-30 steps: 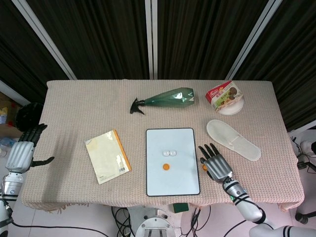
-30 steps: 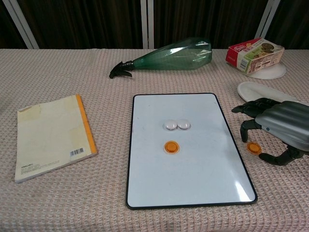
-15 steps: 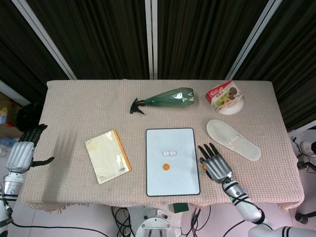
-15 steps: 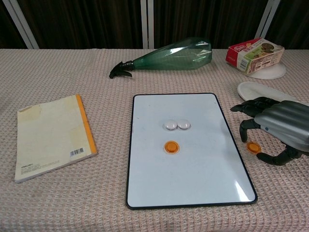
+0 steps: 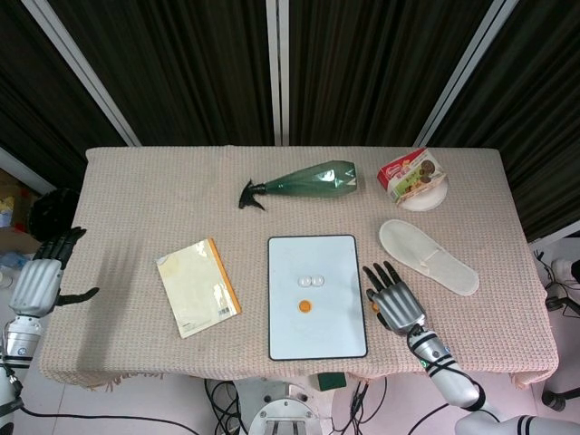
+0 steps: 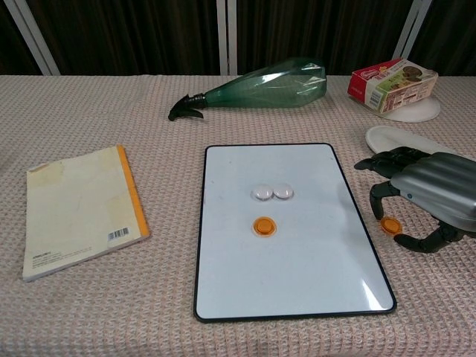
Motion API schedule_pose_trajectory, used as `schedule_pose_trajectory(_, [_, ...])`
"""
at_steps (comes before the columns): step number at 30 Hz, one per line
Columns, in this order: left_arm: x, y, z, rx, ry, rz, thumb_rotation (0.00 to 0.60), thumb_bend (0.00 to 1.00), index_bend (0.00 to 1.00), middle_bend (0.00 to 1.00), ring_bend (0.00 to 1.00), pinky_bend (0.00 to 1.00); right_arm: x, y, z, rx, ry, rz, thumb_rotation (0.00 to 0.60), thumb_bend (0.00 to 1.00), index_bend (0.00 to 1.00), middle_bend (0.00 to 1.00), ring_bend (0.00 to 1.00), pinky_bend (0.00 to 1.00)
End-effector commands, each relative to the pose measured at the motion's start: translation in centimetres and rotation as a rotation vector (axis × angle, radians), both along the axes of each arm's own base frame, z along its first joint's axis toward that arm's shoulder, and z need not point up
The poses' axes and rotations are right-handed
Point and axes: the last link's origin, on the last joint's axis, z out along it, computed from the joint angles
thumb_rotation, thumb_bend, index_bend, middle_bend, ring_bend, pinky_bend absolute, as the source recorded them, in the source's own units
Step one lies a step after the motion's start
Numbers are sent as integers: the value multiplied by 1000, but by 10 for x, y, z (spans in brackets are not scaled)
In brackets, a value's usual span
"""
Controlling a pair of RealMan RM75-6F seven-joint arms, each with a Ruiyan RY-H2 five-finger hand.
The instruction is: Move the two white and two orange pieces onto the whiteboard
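— Just right of the whiteboard (image 6: 223, 297), what lies on the cloth?
— One orange piece (image 6: 388, 224), under the arched fingers of the right hand (image 6: 428, 199), which grasps nothing yet. Its twin (image 6: 264, 225) and both white pieces (image 6: 272, 193) sit on the board.
— Advice?
— Pinch it at the rim between thumb and a fingertip, lift clear of the board's raised edge, set it on bare white.
— The left hand (image 5: 41, 279)?
— Released, off the table's left.
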Motion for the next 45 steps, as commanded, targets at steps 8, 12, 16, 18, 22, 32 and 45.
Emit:
schedule_pose_trajectory(8, [-2,-1,2,5,-3,0,591,65,85,75,78,134,25,-9,9,-21,-24,85,600,332,522,28,0,0])
schedule_pose_trajectory(12, [-3,-2,3,11,-6,3,594,65,85,75,78,134,45,-13,3,21,-18,146,600,332,530,29,0,0])
schedule_pose_trajectory(16, [-5,-2,3,11,-8,5,592,65,85,76,77,135,65,-14,-7,55,-17,202,600,331,557,30,0,0])
schedule_pose_trajectory(18, [-5,-2,4,12,-9,4,591,65,85,76,77,134,74,-15,-14,74,-12,226,600,332,565,30,0,0])
schedule_pose_trajectory(22, [-5,-1,5,18,-14,1,594,65,85,75,78,134,85,-18,-26,97,-3,244,600,331,576,30,0,0])
schedule_pose_trajectory(32, [-7,-1,5,13,-15,5,592,65,85,76,78,135,88,-15,-43,121,34,256,600,332,586,28,0,0])
schedule_pose_trajectory(45, [-6,-1,4,12,-10,-6,593,65,85,76,77,135,89,-13,-48,103,33,264,600,331,587,23,0,0])
